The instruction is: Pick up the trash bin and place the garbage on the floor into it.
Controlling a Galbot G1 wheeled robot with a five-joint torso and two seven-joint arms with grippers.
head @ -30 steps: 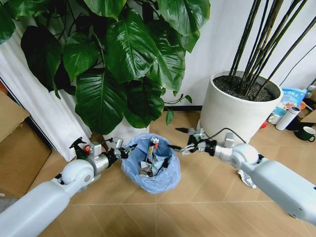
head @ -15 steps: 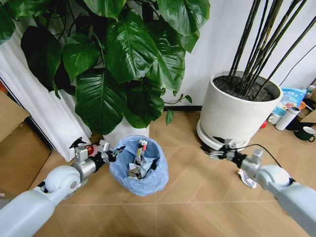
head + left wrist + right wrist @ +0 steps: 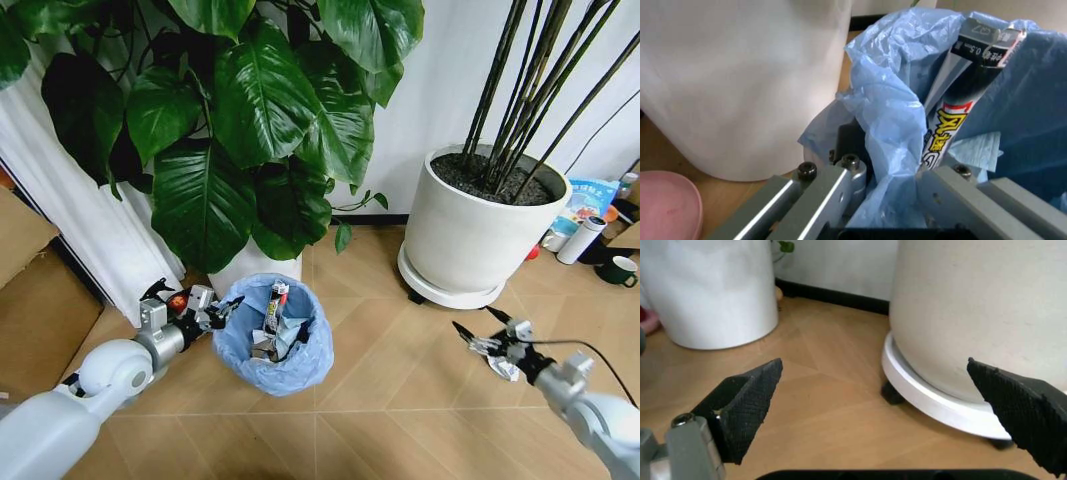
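The trash bin, a small round bin lined with puffy light-blue plastic, stands on the floor under the big leafy plant. Garbage sits inside it, including a tall black wrapper with red-white print. My left gripper is shut on the bin's far-left rim, with the blue bag bunched between its fingers. My right gripper hangs open low over the planks in front of the large white pot, its black pads spread wide. A pale litter piece lies just beside it.
The big white pot on a wheeled base stands at the right. A second white pot is right behind the bin. A dark green spray bottle, a cardboard box, a white flask and a mug line the edges.
The left gripper has drawn the bin leftward and nearer to me. The right arm has swung from beside the bin's rim out to the right and down toward the floor.
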